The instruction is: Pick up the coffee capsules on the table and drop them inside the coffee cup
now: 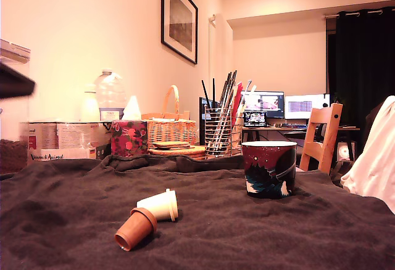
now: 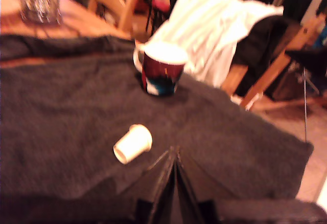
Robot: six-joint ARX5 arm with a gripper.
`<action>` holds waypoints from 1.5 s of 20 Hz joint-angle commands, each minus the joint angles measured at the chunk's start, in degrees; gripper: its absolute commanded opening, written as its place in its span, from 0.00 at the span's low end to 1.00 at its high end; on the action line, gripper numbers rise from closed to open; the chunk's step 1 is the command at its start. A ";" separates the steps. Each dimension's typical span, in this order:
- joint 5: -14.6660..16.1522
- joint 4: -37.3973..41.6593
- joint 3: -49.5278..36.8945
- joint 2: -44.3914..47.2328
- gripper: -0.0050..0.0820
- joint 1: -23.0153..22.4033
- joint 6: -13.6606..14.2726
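dark end effector (image 2: 174,155) fills the near edge of the wrist view, its two fingers pressed together into a narrow wedge with nothing between them, hanging above the cloth-covered counter (image 1: 296,233). the wrist picture is blurred, so fine detail is lost. in the exterior view only a dark, out-of-focus shape at the far left edge shows, and i cannot tell what part of the arm it is.

going from the exterior view's left: a row of printed cartons (image 1: 58,140) stands behind the counter, with a clear plastic jug (image 1: 111,97) above them, then a red floral box (image 1: 129,138) and a wicker basket (image 1: 170,128). on the cloth in front, the brown capsule (image 1: 134,228) lies on its side with its open mouth toward the camera, and the cream capsule (image 1: 159,205) lies on its side just behind it, the two touching or nearly so. farther right, at the back, a wire holder (image 1: 219,131) is packed with utensils. the coffee cup (image 1: 268,168) stands upright on the cloth, well apart from both capsules, dark maroon with a white rim. beyond it are a wooden chair (image 1: 322,135) and a white cloth (image 1: 376,153) at the right edge.

in the wrist view the cream capsule (image 2: 133,143) lies on its side near the fingertips, with the cup (image 2: 162,68) upright farther off; the brown capsule is not visible there.
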 commanded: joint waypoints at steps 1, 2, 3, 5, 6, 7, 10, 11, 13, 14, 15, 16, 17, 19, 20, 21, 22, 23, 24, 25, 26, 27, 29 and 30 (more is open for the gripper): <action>-0.59 2.62 -1.22 1.92 0.32 -0.42 -0.24; -0.70 4.24 -1.22 2.99 0.53 -0.63 0.17; -0.74 5.79 -1.22 3.89 0.70 -0.79 0.17; -0.94 8.09 -1.22 5.64 0.87 -1.20 2.01; -1.31 8.74 -1.22 6.62 0.87 -1.40 2.12; -1.77 9.35 -1.22 7.87 0.87 -1.62 2.12; -3.26 12.04 -1.22 11.65 0.87 -2.40 2.82; -3.54 13.40 -1.22 12.87 0.87 -2.71 3.17; -4.13 16.28 -1.22 15.63 0.87 -3.34 3.17; -4.57 17.49 -1.22 17.07 0.87 -3.65 3.17; -5.05 18.56 -1.22 18.56 0.87 -3.96 3.17; -5.49 19.65 -1.22 20.09 0.87 -4.24 3.17; -5.92 20.57 -1.22 21.62 0.87 -4.48 3.17; -6.43 22.53 -1.22 24.61 0.87 -4.79 3.17; -6.82 23.58 -1.22 26.34 0.87 -4.94 3.17; -6.99 24.68 -1.22 27.93 0.87 -5.09 3.15; -7.06 25.83 -1.22 29.44 0.87 -5.09 3.15; -7.13 26.64 -1.22 30.82 0.87 -5.09 3.15; -7.17 27.56 -1.22 32.20 0.87 -5.09 3.15; -7.19 28.46 -1.22 33.64 0.87 -5.18 3.15; -7.32 29.29 -1.22 35.01 0.87 -5.42 3.17; -7.63 29.99 -1.22 36.37 0.87 -5.79 3.17; -7.78 31.71 -1.11 39.21 0.87 -6.71 3.15; -7.76 32.35 -0.76 40.33 0.87 -7.26 3.15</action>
